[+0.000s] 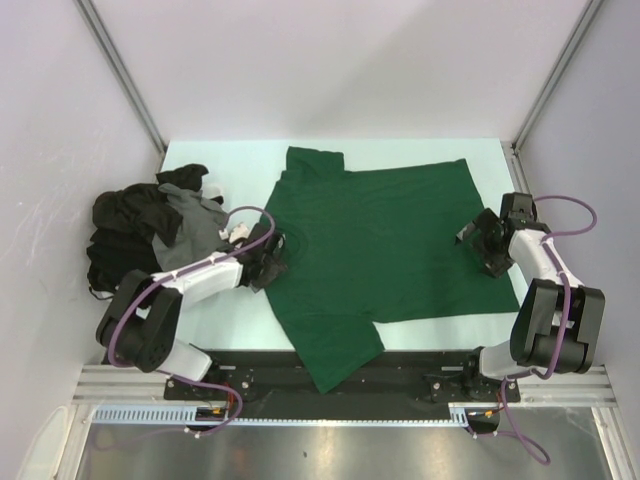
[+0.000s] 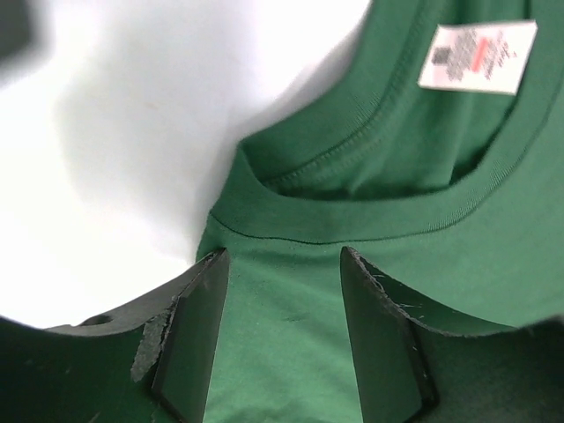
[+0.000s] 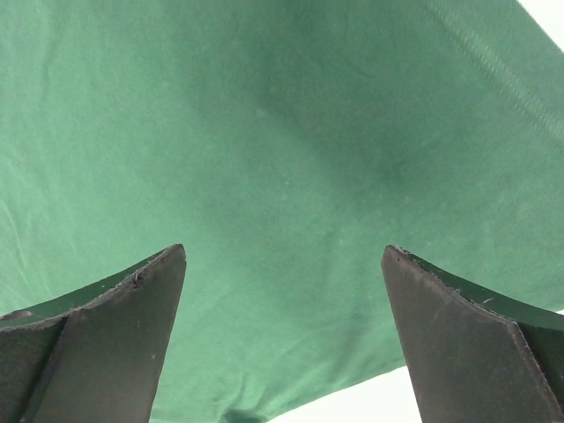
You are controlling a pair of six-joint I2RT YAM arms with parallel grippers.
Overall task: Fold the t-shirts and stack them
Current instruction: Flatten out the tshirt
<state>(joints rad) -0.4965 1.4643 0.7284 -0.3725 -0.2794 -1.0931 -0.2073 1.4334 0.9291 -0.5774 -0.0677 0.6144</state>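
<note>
A dark green t-shirt (image 1: pixel 370 240) lies spread flat on the white table (image 1: pixel 230 315), neck to the left and hem to the right. One sleeve hangs over the near edge. My left gripper (image 1: pixel 272 258) sits low at the collar. In the left wrist view the left gripper (image 2: pixel 284 254) has its jaws apart, flat green cloth (image 2: pixel 291 335) between them, just short of the neck band and white label (image 2: pixel 476 57). My right gripper (image 1: pixel 478 238) is at the hem; the right wrist view shows the right gripper (image 3: pixel 284 249) wide open over the shirt (image 3: pixel 264 132) near its edge.
A crumpled pile of black t-shirts (image 1: pixel 120 235) and a grey one (image 1: pixel 195 225) lies at the table's left edge, right behind my left arm. Slanted metal posts (image 1: pixel 120 75) and pale walls close in both sides. A black rail (image 1: pixel 400 375) runs along the near edge.
</note>
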